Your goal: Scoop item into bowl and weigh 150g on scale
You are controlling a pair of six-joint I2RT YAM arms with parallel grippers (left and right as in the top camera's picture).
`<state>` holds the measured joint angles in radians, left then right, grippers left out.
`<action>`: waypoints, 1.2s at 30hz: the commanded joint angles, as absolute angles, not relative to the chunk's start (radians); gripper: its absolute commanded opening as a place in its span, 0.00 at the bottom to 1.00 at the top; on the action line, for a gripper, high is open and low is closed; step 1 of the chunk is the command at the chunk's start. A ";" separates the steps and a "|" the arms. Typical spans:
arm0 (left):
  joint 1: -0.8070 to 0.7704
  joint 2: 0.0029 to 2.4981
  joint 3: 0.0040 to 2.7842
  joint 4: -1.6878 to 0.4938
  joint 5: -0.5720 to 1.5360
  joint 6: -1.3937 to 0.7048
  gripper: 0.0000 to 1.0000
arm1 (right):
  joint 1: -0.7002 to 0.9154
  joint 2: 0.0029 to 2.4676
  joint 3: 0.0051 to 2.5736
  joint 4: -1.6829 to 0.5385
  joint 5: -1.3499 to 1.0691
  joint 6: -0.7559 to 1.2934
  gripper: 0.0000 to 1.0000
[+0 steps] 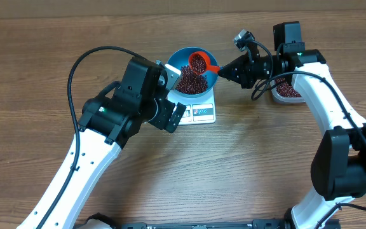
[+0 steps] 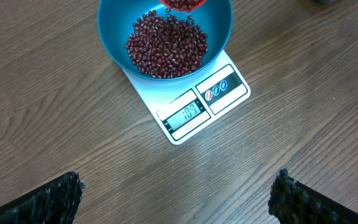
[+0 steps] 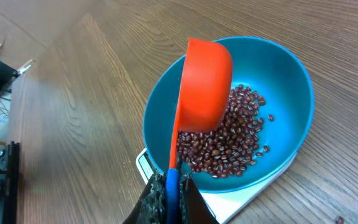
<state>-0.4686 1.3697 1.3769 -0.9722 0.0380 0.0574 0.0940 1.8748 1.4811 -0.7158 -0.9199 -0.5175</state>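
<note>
Overhead first: one blue bowl (image 1: pixel 175 60) sits on the one white scale (image 1: pixel 203 113), mid-worktop (image 1: pixel 56 44). The beans (image 1: pixel 188 80) are heaped inside it, far too many to count. A single orange scoop (image 1: pixel 199 62) hangs over the bowl with more beans in its cup. The right gripper (image 1: pixel 225 69) has it by the handle. The left gripper (image 1: pixel 175 94) hovers just beside the scale, holding nothing. One clear tub (image 1: pixel 288 90) of beans sits over by the right arm, well apart from the bowl.

Left wrist view now: the jaws are spread wide, both fingertips (image 2: pixel 61 199) low in frame with bare worktop between them. The display reads 109, so I'd say we're short of target. The scoop's lip, loaded, peeks in at the top edge.

Right wrist view: the jaws are pressed together, pinching the thin scoop handle (image 3: pixel 174 177) near its end, and the cup is held mostly upright above the heap.

Handling, as I judge it: these beans are hard, dry and loose, so they'll roll and pour in a rush. No pinching them; the scoop does the carrying, and small tilts meter them out. The scoop looks like light, stiff plastic, and gripped far out on the handle it could twist. The bowl is smooth, probably slick, and best taken by the rim if at all.
</note>
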 commanded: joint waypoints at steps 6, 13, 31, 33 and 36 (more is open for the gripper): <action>-0.465 1.360 1.370 -0.971 0.041 0.045 1.00 | 0.104 1.827 1.514 -0.730 -0.882 -0.524 0.04; -0.465 1.360 1.370 -0.971 0.041 0.045 1.00 | 0.131 1.806 1.514 -0.735 -0.798 -0.511 0.04; -0.465 1.360 1.370 -0.971 0.041 0.045 1.00 | 0.145 1.797 1.514 -0.758 -0.753 -0.475 0.04; -0.465 1.360 1.370 -0.971 0.041 0.045 1.00 | 0.145 1.788 1.514 -0.756 -0.752 -0.472 0.04; -0.465 1.360 1.370 -0.971 0.041 0.045 1.00 | 0.145 1.774 1.514 -0.753 -0.751 -0.472 0.04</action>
